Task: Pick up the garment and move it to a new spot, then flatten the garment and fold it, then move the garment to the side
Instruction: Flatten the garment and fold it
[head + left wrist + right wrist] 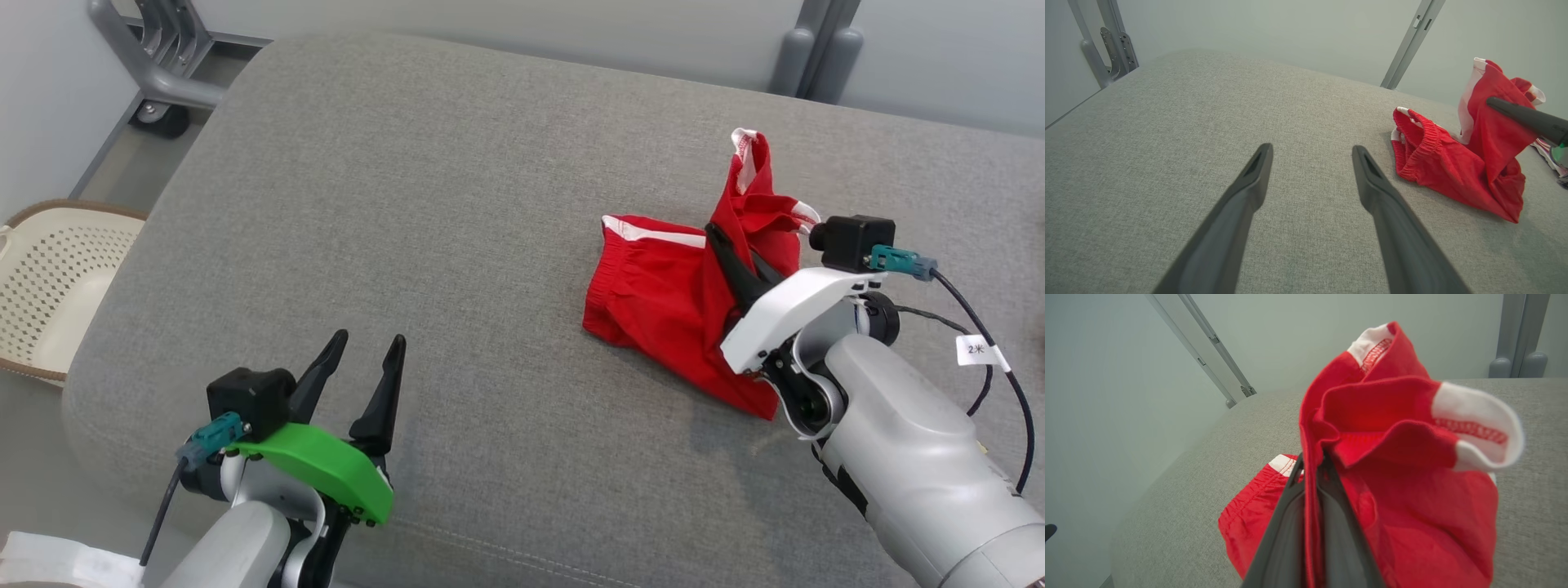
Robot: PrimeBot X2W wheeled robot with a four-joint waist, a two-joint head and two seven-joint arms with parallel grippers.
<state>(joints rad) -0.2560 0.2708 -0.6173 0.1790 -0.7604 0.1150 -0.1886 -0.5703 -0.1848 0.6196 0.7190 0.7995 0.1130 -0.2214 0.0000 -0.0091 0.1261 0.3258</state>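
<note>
Garment (pixel 653 294) pinched in right gripper (pixel 714 234), left gripper (pixel 368 338) spread, empty

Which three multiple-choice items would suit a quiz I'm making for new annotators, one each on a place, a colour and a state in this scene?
1. In the head view, the garment lies on which part of the grey cushion? A. left B. right C. near edge, middle
2. What colours is the garment? A. blue and white B. red and white C. all green
3. The right gripper is: A. open B. shut on nothing C. shut on the garment

Answers: 1 B, it lies toward that view's right side; 2 B, red cloth with white trim; 3 C, the fingers pinch a raised fold.
</note>
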